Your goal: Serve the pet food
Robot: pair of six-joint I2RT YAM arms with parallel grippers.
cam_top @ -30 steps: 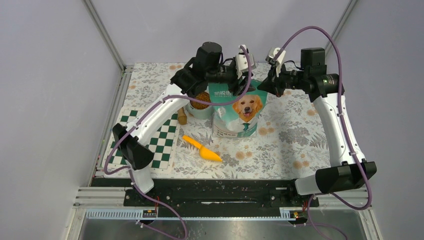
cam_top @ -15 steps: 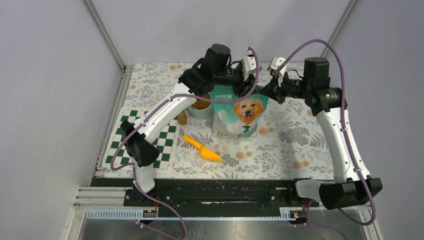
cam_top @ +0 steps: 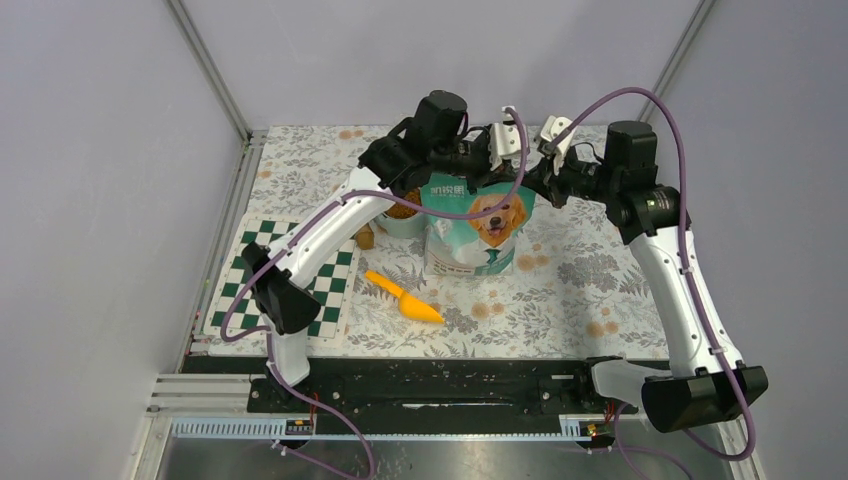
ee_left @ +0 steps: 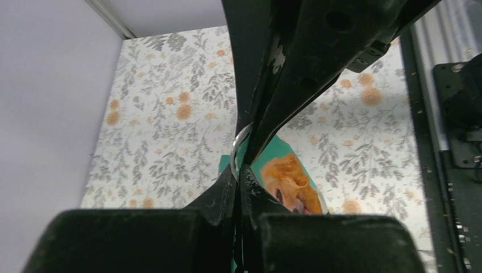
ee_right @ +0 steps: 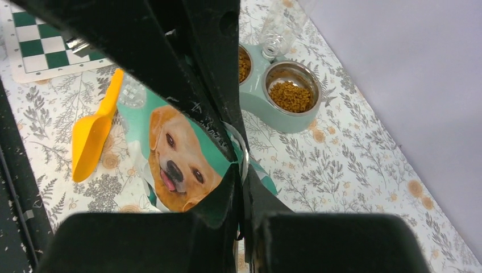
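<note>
The left gripper and right gripper each pinch the top of the dog bag, shut tight. The pet food, tiny brown bits, fills a shiny bowl below them.

Left end effector, right end effector seemingly clamped.

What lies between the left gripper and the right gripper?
The upper edge of the dog-print bag, pinched by the left gripper and right gripper; the top view shows it.
</note>
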